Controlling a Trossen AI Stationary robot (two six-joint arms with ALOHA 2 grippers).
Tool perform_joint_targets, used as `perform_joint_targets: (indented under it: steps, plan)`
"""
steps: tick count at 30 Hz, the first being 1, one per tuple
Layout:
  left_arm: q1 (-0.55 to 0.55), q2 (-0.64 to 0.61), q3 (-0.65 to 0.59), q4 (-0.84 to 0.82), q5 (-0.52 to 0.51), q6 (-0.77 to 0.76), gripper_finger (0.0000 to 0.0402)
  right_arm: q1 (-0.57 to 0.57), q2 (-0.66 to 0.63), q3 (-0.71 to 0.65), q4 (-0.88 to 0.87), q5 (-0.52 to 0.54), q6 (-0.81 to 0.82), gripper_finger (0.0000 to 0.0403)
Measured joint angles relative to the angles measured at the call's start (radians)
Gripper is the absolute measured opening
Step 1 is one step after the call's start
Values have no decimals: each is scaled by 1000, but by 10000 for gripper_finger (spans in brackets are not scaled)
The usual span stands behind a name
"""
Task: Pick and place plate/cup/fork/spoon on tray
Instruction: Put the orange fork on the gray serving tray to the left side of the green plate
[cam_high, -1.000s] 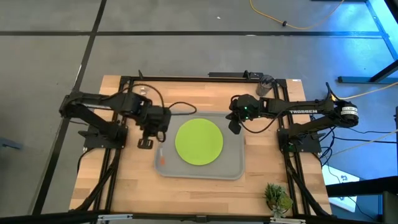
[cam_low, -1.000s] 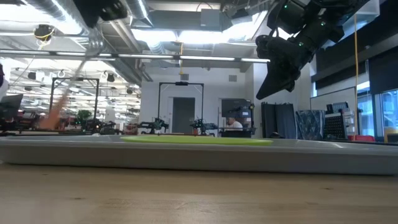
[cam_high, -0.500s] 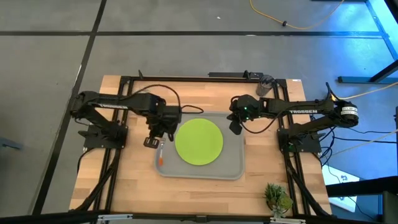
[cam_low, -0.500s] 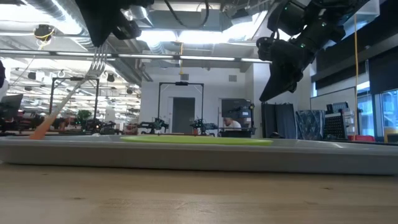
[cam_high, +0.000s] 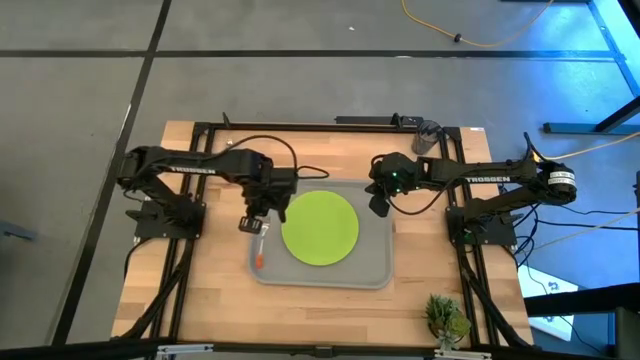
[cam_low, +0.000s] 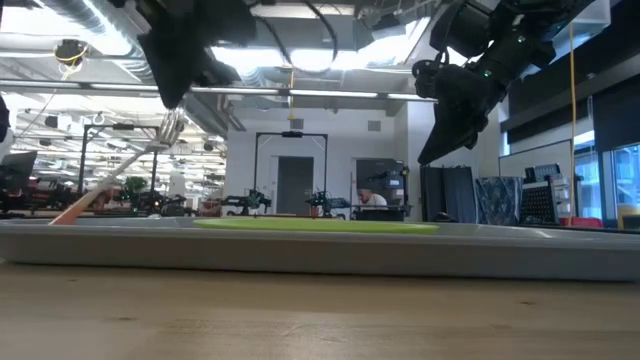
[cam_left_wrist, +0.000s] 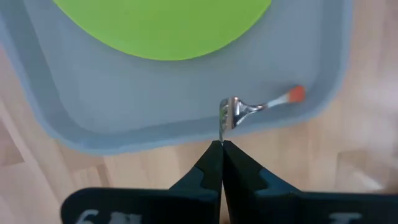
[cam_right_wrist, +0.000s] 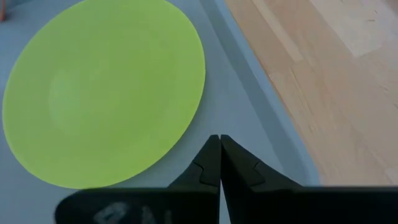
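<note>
Left gripper (cam_high: 256, 222) pinches the fork (cam_high: 259, 243) by its tines over the tray's nine o'clock edge, fingers clamped tight on the metal. From there I read the scene by size. My table (cam_high: 210, 285) carries the tray (cam_high: 375, 272), sitting about centre. On the tray lies the plate (cam_high: 320, 227), flat, slightly toward twelve o'clock. My right gripper (cam_high: 377, 204) hangs above the tray's one o'clock corner, fingers pressed together on nothing. I see the cup (cam_high: 428, 135) off the tray, at the table's one o'clock edge. The fork slopes down, its orange handle tip touching the tray floor at the plate's eight o'clock.
</note>
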Motion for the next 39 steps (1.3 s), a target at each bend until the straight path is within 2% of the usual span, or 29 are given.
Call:
perform_joint_targets:
  steps: [18, 28, 39]
  plan:
    - [128, 0, -267, 279, -62, 29, 0, 0, 1, 0, 1, -2, -21, 6]
    - [184, 0, -312, 366, -118, 50, 0, 0, 1, 0, 15, -137, -104, 6]
    - [191, 0, -390, 413, -140, 59, 0, 0, 1, 0, 14, -141, -103, 6]
